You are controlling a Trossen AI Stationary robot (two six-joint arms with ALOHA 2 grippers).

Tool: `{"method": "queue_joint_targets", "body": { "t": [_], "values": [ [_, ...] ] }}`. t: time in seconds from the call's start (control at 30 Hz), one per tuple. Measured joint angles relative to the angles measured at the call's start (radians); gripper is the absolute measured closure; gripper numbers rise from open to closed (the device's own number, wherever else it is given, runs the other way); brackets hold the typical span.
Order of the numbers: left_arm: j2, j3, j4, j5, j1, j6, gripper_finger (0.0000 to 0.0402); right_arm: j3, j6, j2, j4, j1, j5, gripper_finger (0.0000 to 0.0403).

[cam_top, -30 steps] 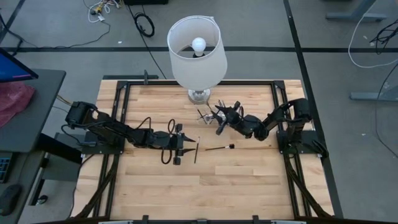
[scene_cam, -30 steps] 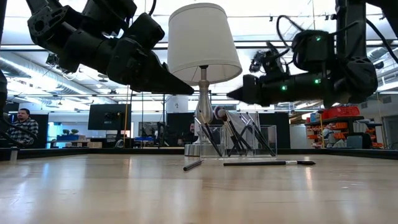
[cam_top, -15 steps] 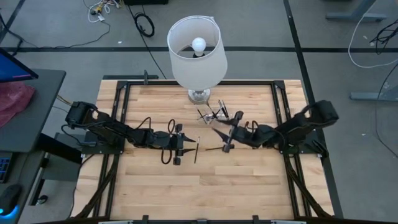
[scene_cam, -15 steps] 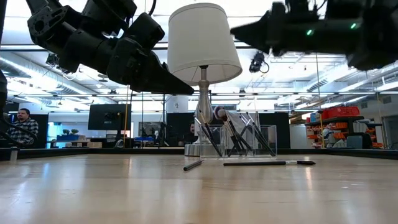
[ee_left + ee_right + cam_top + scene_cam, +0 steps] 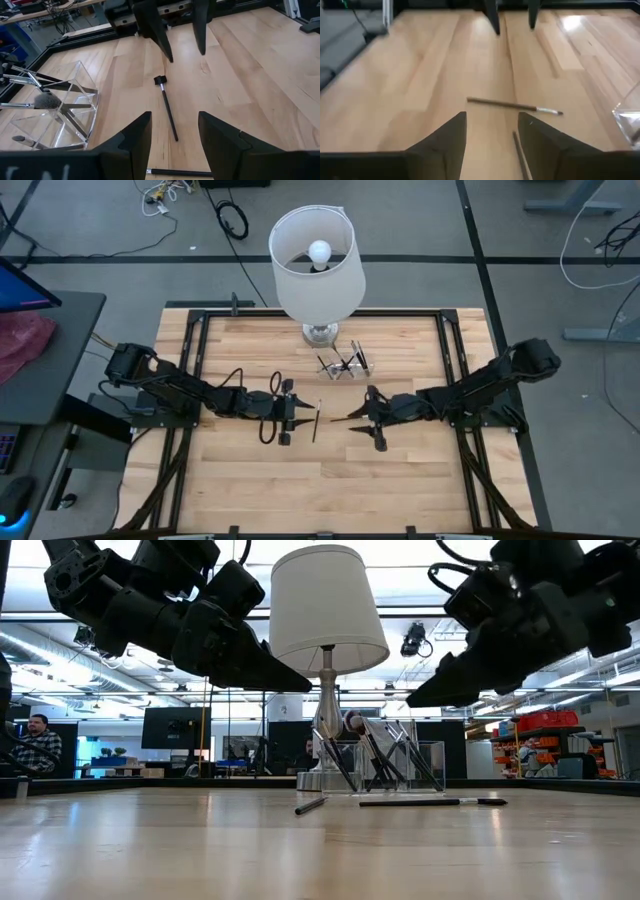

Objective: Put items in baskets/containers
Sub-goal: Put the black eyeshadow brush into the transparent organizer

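Note:
Two makeup brushes lie flat on the wooden table. The dark-handled brush has a black head and points at the right gripper. The thin brown brush has a pale tip and lies crosswise beside it. The clear box near the lamp foot holds several brushes leaning on its walls. My left gripper hovers open just left of both brushes. My right gripper hovers open over the dark brush's head end, facing the left gripper.
A white-shaded lamp stands at the table's far edge, just behind the clear box. Bare wood stretches toward the near edge. In the low view both arms hang above the table, with the brushes lying below them. A person sits far off.
My right gripper has left the spot over the clear box and swung toward the near edge. It rose first, then came down over the dark brush's head end, fingers open throughout. The brushes and the box have not moved.

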Motion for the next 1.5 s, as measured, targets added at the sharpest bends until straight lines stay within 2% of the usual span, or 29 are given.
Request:
{"method": "queue_joint_targets", "body": {
  "t": [0.37, 0.73, 0.9, 1.07, 1.17, 1.3, 1.37, 1.5],
  "values": [
    [-0.001, 0.001, 0.026, 0.003, 0.002, -0.026, 0.0236, 0.0, -0.042, 0.007, 0.034, -0.001, 0.001, 0.0223],
    [0.015, 0.001, 0.024, 0.033, 0.002, -0.339, 0.0236, 0.0, -0.027, 0.007, 0.033, -0.002, 0.001, 0.0223],
    [0.067, 0.001, 0.03, -0.107, 0.005, -0.499, 0.0236, 0.0, -0.028, 0.008, 0.043, -0.003, 0.002, 0.0223],
    [0.191, 0.013, 0.052, -0.206, 0.007, -0.624, 0.0236, 0.0, -0.042, 0.008, 0.053, -0.003, 0.004, 0.0223],
    [0.27, 0.048, 0.051, -0.235, 0.007, -0.685, 0.0236, 0.0, -0.042, 0.008, 0.053, -0.004, 0.004, 0.0223],
    [0.351, 0.135, 0.046, -0.219, 0.01, -0.686, 0.0236, 0.0, -0.042, 0.008, 0.064, -0.013, 0.003, 0.0223],
    [0.371, 0.19, -0.018, -0.214, 0.01, -0.667, 0.0236, 0.0, -0.037, 0.008, 0.069, -0.02, 0.002, 0.0223],
    [0.388, 0.299, -0.295, -0.247, 0.01, -0.68, 0.0236, 0.0, -0.017, 0.008, 0.068, -0.031, 0.001, 0.0223]
  ]
}}
